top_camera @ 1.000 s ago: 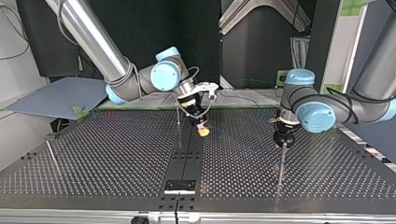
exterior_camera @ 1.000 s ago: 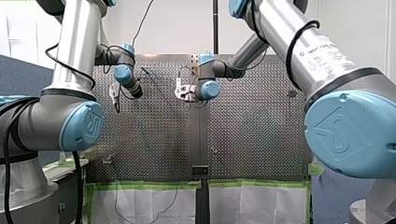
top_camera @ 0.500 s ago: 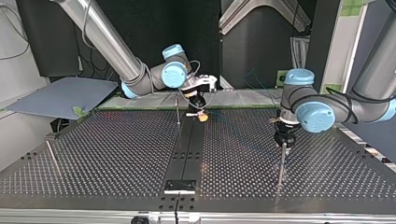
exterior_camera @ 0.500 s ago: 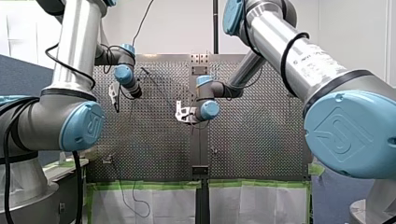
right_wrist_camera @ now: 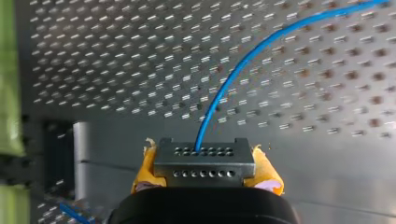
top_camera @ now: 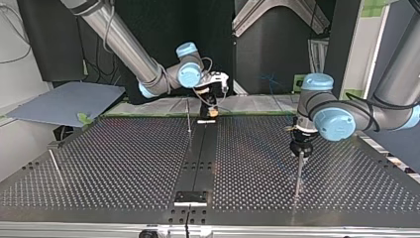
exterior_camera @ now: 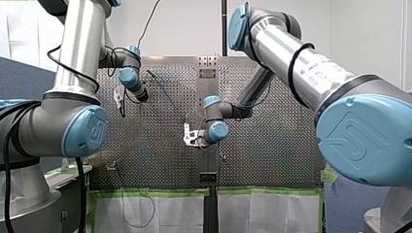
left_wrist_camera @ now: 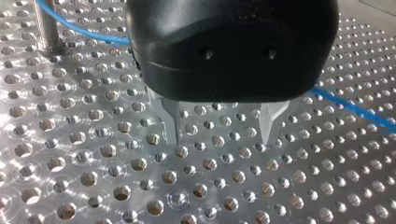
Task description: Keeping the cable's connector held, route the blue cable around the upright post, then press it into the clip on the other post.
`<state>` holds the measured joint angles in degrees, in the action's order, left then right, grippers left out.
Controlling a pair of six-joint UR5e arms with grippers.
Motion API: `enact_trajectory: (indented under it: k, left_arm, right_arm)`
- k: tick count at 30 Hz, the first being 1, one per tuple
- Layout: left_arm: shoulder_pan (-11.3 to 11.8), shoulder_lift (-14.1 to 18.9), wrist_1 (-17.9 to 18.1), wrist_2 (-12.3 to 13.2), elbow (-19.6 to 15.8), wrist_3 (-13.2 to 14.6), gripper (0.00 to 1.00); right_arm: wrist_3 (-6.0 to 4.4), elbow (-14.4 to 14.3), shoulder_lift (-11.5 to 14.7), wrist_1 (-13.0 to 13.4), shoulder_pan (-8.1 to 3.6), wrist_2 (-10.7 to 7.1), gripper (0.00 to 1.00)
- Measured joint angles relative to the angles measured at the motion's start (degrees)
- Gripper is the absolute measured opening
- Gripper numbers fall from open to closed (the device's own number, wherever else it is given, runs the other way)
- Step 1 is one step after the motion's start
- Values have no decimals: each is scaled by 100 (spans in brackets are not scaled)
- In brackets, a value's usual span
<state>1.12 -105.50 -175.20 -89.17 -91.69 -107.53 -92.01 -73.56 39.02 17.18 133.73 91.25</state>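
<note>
Front view. Our left jaws hang over the desk [exterior_camera: 272,145] at the view's left; our right jaws sit near its middle seam.

Top view. Right jaws, yellow-padded, just beside an upright post [top_camera: 188,116]; left jaws just above a second post [top_camera: 298,173], well apart.

Left wrist view. Left jaws released, nothing between them. The blue cable [left_wrist_camera: 348,106] runs crosswise behind them from the second post [left_wrist_camera: 45,25], outside the gap.

Right wrist view. Right jaws clenched on the connector [right_wrist_camera: 204,161]; cable arcs ahead.

Judgement: routing falls to the right jaws.
</note>
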Motion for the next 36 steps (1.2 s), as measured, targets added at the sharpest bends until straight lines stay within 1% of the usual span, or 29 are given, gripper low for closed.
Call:
enact_trajectory:
  k: [2, 3, 5, 19, 28, 36]
  left_arm:
    - [0, -1, 11, 9, -2, 6, 93]
    - [0, -1, 14, 8, -1, 8, 93]
    - [0, -1, 14, -4, 0, 8, 100]
    - [0, 0, -59, -176, -1, 76, 100]
    - [-1, -1, -70, -184, 0, 90, 100]
    - [-6, -2, -76, -184, -2, 86, 100]
  right_arm:
    - [7, -18, -74, 29, 4, 43, 0]
    - [10, -23, -102, 38, 5, 54, 0]
    - [13, -28, -166, 50, 10, 75, 0]
    - [21, -54, -444, 126, 48, 116, 0]
    - [37, -58, -824, 200, 67, 225, 0]
    - [17, -58, -1241, 396, 59, 342, 0]
